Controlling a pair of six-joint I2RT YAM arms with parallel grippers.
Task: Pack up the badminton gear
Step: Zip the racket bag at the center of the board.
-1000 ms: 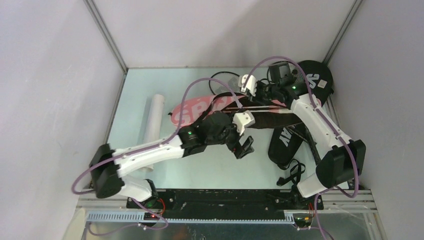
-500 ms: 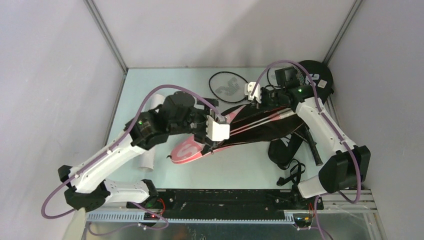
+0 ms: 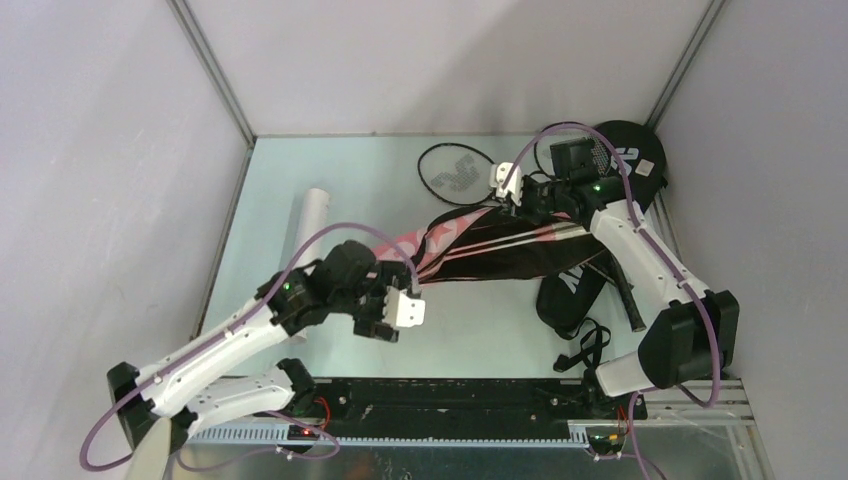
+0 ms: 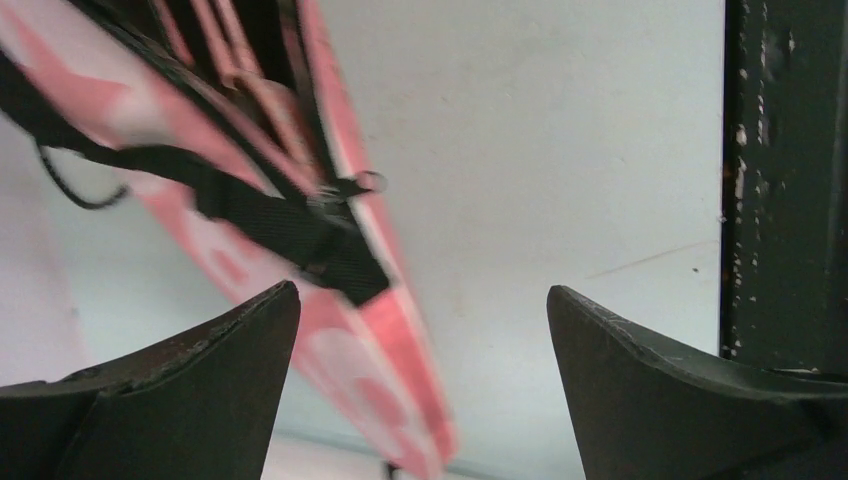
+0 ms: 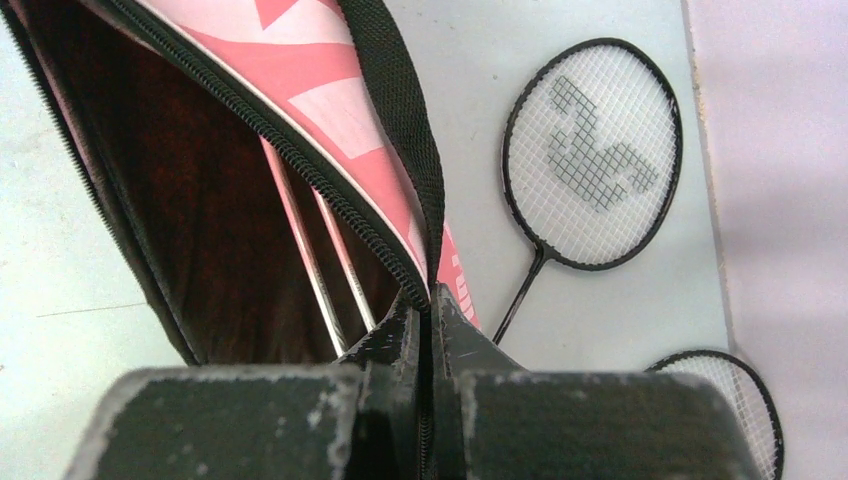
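Being pinched by its zipper edge in the right gripper (image 5: 430, 300), the pink bag (image 5: 320, 90) above the table (image 3: 480, 320) could be dropped if fabric slips, the spread, empty left gripper (image 4: 420, 300) at its 8 o'clock giving no support.

Pale green table (image 3: 330, 165) | white tube (image 3: 311, 222) is lying at left | black racket (image 3: 455, 176) is lying at far middle | pink bag (image 3: 432, 243) is being supported mid-table | black bag (image 3: 568, 290) is lying at right
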